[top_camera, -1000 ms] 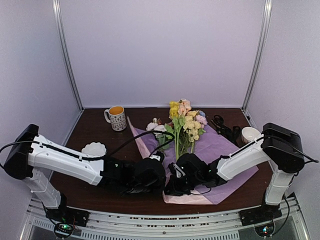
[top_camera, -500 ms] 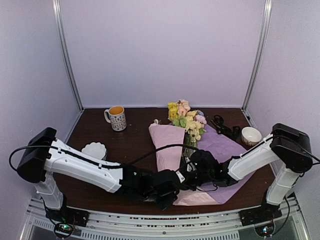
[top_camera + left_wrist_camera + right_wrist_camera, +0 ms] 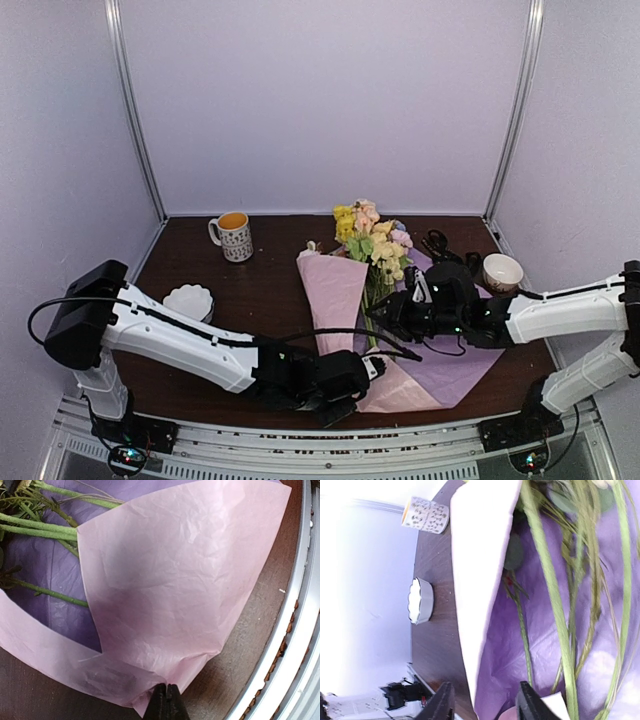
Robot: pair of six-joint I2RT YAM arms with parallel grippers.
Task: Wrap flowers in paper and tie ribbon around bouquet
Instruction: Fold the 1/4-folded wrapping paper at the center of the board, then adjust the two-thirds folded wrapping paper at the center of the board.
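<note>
Paper (image 3: 336, 292): pale pink sheet on the dark table (image 3: 255, 290), its left side folded over toward the middle, with the inner face showing purple.
Flowers (image 3: 374, 238): lying on the paper, with blooms past its far edge. The green stems run down its middle, partly under the folded flap.
Left gripper (image 3: 167, 700): at the paper's near edge, fingers pressed together and pinching the folded paper where the flap comes to a point.
Right gripper (image 3: 485, 704): above the paper's middle, fingers spread with nothing between them. The stems and the flap's edge lie just below and ahead of it.
Mug (image 3: 233, 236): well left of the paper, at the far side.
White dish (image 3: 188, 298): left of the paper, nearer than the mug.
</note>
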